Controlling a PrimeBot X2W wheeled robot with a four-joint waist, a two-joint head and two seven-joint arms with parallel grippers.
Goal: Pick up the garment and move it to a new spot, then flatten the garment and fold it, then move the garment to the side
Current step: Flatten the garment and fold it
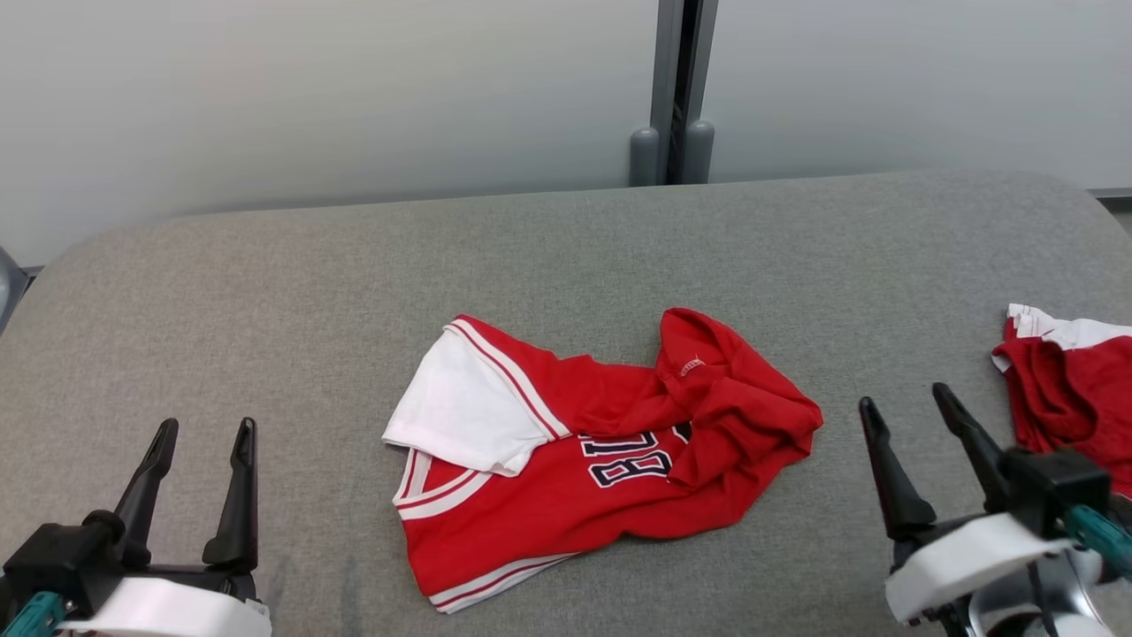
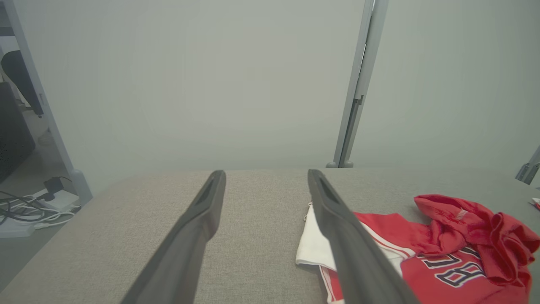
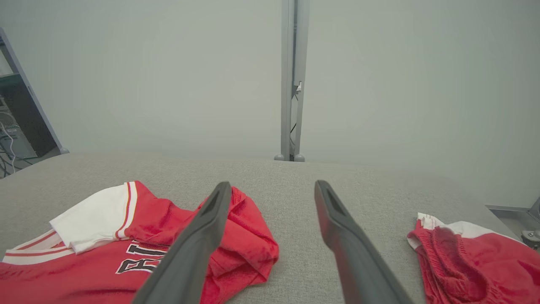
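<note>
Grey table [image 1: 265, 292]: crumpled red jersey [image 1: 566, 495] lies mid-table near the front edge, with a second red garment [image 1: 1070, 389] at the right edge. Left gripper [image 1: 205, 426] and right gripper [image 1: 902, 394] flank the jersey, fingers spread, empty. Best bet: pinch white sleeve [image 1: 451, 411] and the bunched right side, lift evenly.

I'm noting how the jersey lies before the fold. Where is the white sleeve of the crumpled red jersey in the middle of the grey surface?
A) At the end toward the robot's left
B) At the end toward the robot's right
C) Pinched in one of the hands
A: the white sleeve lies flat at the left end of the red jersey, on the side of the open left hand, which is not touching it.
</note>
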